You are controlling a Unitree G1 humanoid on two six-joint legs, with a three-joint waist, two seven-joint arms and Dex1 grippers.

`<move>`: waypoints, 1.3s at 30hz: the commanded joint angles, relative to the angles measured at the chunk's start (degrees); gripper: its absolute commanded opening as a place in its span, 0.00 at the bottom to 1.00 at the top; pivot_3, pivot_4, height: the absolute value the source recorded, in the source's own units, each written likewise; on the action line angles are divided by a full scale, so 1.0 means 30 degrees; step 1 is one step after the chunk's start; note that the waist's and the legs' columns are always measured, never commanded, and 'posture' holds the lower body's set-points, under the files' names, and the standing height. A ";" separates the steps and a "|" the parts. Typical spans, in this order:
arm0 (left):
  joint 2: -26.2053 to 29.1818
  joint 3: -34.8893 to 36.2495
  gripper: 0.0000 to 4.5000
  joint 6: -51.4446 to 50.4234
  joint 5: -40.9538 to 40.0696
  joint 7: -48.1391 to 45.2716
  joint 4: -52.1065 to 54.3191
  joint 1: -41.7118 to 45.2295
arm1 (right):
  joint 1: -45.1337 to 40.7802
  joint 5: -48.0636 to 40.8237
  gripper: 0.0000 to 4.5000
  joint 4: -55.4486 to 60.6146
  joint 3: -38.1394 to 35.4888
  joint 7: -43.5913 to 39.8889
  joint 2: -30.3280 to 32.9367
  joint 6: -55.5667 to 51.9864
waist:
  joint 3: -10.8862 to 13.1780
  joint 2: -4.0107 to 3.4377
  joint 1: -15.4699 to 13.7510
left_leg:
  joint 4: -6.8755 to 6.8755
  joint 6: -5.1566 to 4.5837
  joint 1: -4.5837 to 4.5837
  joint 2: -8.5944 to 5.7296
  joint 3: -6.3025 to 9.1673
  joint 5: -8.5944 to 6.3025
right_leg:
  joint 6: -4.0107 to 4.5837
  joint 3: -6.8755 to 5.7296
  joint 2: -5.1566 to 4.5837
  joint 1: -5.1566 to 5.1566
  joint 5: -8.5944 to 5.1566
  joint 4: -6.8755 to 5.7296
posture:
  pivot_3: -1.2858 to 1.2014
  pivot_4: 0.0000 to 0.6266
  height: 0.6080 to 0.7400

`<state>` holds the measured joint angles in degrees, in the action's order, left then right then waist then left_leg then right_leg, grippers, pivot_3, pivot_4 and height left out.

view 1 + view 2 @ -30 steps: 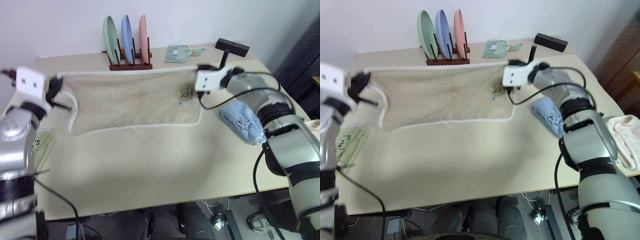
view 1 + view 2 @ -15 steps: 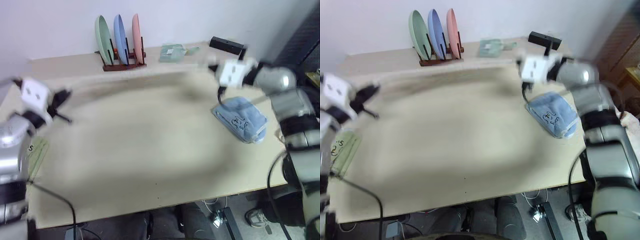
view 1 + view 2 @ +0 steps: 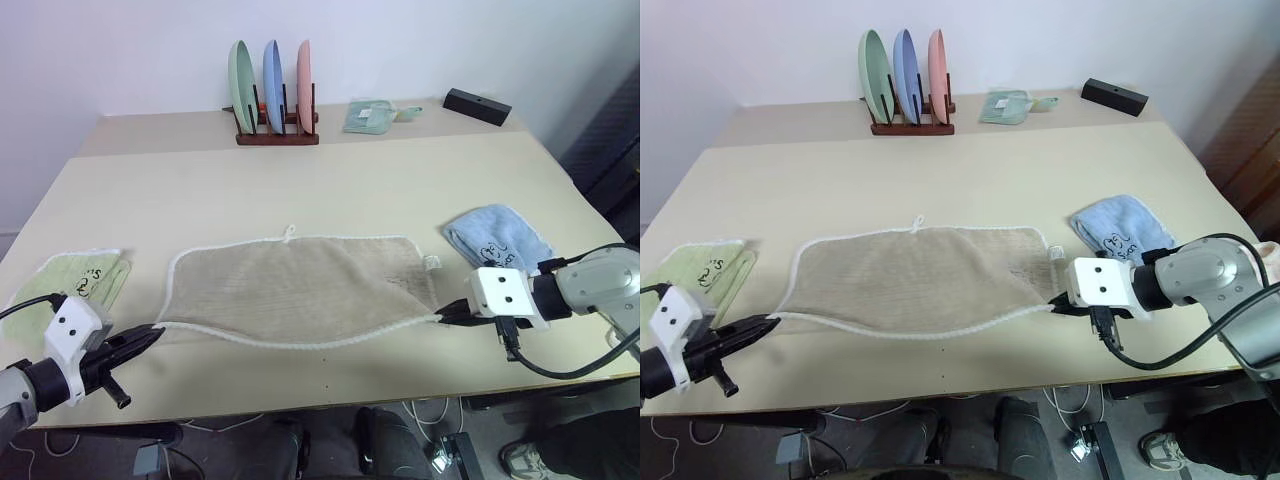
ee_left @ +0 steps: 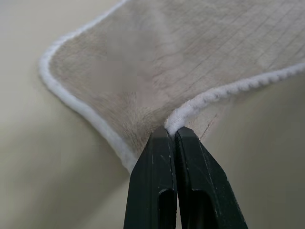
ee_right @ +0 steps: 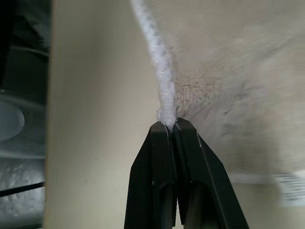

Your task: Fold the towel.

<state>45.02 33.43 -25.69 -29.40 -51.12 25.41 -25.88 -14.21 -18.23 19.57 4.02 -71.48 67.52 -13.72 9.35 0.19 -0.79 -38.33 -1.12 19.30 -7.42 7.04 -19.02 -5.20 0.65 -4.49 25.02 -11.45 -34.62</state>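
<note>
Dark handwritten marks stand on the light blue towel (image 3: 1118, 232) and on the pale green towel (image 3: 700, 277); the marks are too small to make out as words.

My two head cameras look down from high up over the whole table (image 3: 330, 190), and my two wrist cameras sit very close, each looking along its fingers at the towel (image 3: 300, 290) edge.

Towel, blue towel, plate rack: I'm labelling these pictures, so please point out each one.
towel (image 3: 300, 285), left eye view, middle of its spread cloth.
blue towel (image 3: 500, 240), left eye view, centre of its top.
plate rack (image 3: 277, 136), left eye view, wooden base.
</note>
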 commanded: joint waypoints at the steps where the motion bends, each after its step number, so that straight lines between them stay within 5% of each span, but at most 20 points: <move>1: -0.0015 0.0385 0.00 0.0409 0.0080 0.0645 -0.0454 0.1260 | -0.1935 0.0966 0.01 -0.0940 0.0040 0.0526 -0.0927 0.0599 | -0.0002 0.0010 0.0010 | 0.0002 0.0001 0.0015 -0.0001 -0.0005 0.0000 | -0.0037 -0.0001 -0.0001 0.0022 0.0060 0.0003 | 0.52 0.24 1.00; 13: 0.0136 -0.2194 0.00 0.2937 0.2831 0.2120 -0.5996 0.7283 | -0.9335 0.6457 0.01 -1.1842 0.3406 0.1210 -0.5923 0.6861 | 0.0006 0.0022 0.0051 | 0.0062 0.0108 0.0062 0.0007 -0.0097 0.0037 | -0.0035 0.0045 0.0003 0.0135 0.0074 0.0035 | 0.52 0.24 1.00; 27: -0.0299 -0.4772 0.00 0.4229 0.4635 0.2917 -1.0912 1.0926 | -1.1779 0.8966 0.01 -1.8579 0.4021 0.3018 -0.8883 1.0913 | 0.0008 0.0018 0.0110 | 0.0070 0.0110 0.0069 0.0008 -0.0103 0.0033 | -0.0035 0.0054 0.0017 0.0167 0.0080 0.0016 | 0.52 0.24 1.00; 30: -0.0452 -0.4555 0.22 0.4424 0.4985 0.3726 -1.1707 1.1446 | -1.1791 0.9101 0.21 -1.8899 0.3696 0.3628 -0.8944 1.0596 | 0.0007 0.0018 0.0129 | 0.0068 0.0112 0.0067 0.0007 -0.0109 0.0034 | -0.0035 0.0055 0.0018 0.0179 0.0079 -0.0011 | 0.52 0.24 1.00; 35: -0.0881 -0.4284 0.78 0.5742 0.5922 0.5873 -1.2050 1.1818 | -1.1035 0.9762 0.77 -1.7686 0.3270 0.5063 -0.8023 1.0993 | 0.0007 0.0018 0.0108 | 0.0068 0.0120 0.0071 0.0005 -0.0129 0.0030 | -0.0035 0.0064 0.0015 0.0217 0.0079 -0.0056 | 0.52 0.24 1.00; 36: -0.1015 -0.4211 0.80 0.5826 0.5867 0.6101 -1.1868 1.1865 | -1.0795 0.9654 0.87 -1.7276 0.3091 0.5146 -0.7835 1.0812 | 0.0006 0.0019 0.0075 | 0.0067 0.0120 0.0077 0.0005 -0.0132 0.0029 | -0.0035 0.0065 0.0007 0.0225 0.0079 -0.0071 | 0.52 0.24 1.00; 39: -0.1543 -0.4014 0.80 0.5921 0.5585 0.6872 -1.0881 1.2086 | -0.9673 0.8717 0.87 -1.5156 0.1778 0.5505 -0.7282 0.9238 | 0.0006 0.0020 0.0023 | 0.0056 0.0122 0.0080 0.0002 -0.0139 0.0029 | -0.0035 0.0068 0.0001 0.0239 0.0078 -0.0102 | 0.52 0.24 1.00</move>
<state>40.30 19.36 -9.42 -12.01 -31.94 -10.44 9.34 -43.59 10.29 -30.20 12.72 -55.91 44.36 16.17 9.36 0.25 -0.73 -38.18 -0.76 19.55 -7.41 6.62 -18.93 -5.30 0.86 -4.49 25.74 -11.21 -34.95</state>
